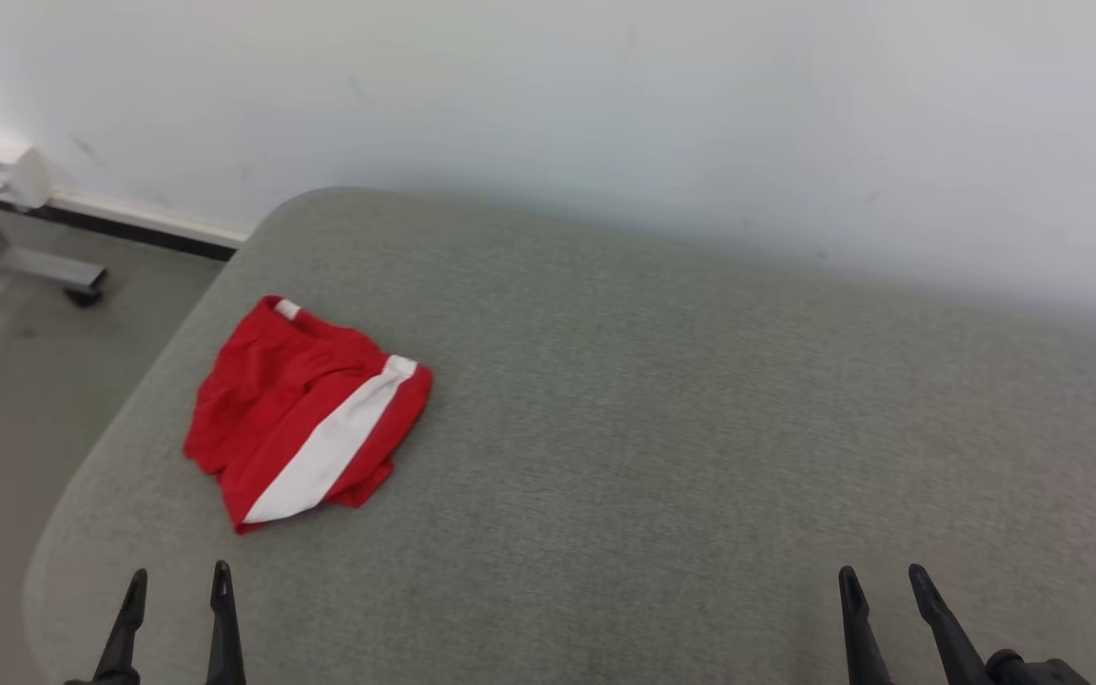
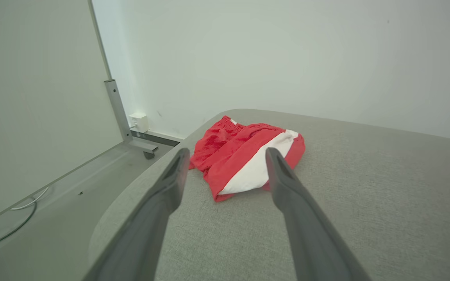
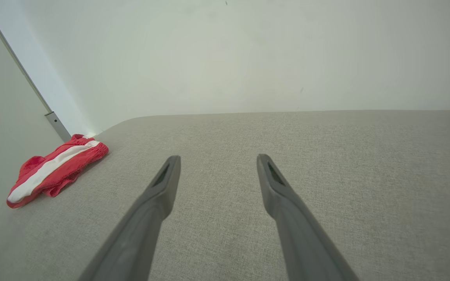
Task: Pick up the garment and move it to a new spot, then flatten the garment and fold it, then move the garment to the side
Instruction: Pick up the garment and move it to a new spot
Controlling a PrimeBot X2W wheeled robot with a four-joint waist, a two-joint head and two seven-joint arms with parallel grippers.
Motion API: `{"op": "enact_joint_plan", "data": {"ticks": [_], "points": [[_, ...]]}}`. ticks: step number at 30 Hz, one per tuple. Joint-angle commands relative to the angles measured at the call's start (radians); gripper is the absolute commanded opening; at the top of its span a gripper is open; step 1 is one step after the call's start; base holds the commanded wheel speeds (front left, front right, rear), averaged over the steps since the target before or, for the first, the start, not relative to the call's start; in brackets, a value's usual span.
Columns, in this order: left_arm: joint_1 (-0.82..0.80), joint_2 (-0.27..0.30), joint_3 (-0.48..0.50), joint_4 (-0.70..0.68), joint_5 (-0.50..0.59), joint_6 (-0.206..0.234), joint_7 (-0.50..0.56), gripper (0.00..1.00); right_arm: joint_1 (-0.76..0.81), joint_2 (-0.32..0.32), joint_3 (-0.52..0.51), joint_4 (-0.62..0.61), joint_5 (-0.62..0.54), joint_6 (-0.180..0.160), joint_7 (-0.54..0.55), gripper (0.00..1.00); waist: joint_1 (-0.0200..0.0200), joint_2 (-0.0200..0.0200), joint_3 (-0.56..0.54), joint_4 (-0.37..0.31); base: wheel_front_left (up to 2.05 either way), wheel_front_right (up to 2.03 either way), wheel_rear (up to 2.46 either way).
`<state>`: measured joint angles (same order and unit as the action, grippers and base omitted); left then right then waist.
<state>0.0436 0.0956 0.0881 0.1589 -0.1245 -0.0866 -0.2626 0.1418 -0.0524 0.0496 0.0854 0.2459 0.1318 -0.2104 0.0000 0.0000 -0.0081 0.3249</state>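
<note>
At ten o'clock on the table [image 1: 662, 400], the shorts [image 1: 272, 400] lay bunched. Left gripper [image 1: 177, 582] and right gripper [image 1: 886, 580] sat spread, empty. You probably wanted the left one to pinch the near hem.

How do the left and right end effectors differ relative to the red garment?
Position: the left end effector is just short of the red garment; the right end effector is far to its right, over bare grey table. Aim: the left one points straight at it; the right one points past it. Both are open and empty.
</note>
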Motion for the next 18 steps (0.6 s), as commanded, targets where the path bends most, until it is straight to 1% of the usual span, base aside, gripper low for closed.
{"op": "enact_joint_plan", "data": {"ticks": [1,5,10,14,18], "points": [[0.012,0.005,0.006,0.003,-0.011,0.006,-0.003,1.00,-0.008,0.001,0.006,0.004,-0.001,-0.003,0.001,1.00,0.0000,0.0000,0.001,0.078,0.00,0.00,0.00],[0.017,0.007,0.011,0.002,-0.016,0.011,-0.003,1.00,-0.012,0.002,0.015,0.006,-0.005,-0.002,0.003,1.00,0.0000,0.0000,0.003,0.123,0.00,0.00,0.00],[0.015,0.011,0.017,0.005,-0.025,0.015,-0.003,1.00,-0.016,0.002,0.019,0.003,-0.009,-0.002,0.005,1.00,0.0000,0.0000,0.007,0.155,0.00,0.00,0.00],[0.015,0.015,0.022,0.011,-0.025,0.017,-0.003,1.00,-0.018,0.002,0.025,0.001,-0.014,-0.003,0.010,1.00,0.0000,0.0000,0.009,0.172,0.00,0.00,0.00],[0.021,0.016,0.028,0.011,-0.032,0.023,-0.003,1.00,-0.018,0.002,0.033,0.005,-0.012,-0.003,0.011,1.00,0.0000,0.0000,0.004,0.175,0.00,0.00,0.00]]}}
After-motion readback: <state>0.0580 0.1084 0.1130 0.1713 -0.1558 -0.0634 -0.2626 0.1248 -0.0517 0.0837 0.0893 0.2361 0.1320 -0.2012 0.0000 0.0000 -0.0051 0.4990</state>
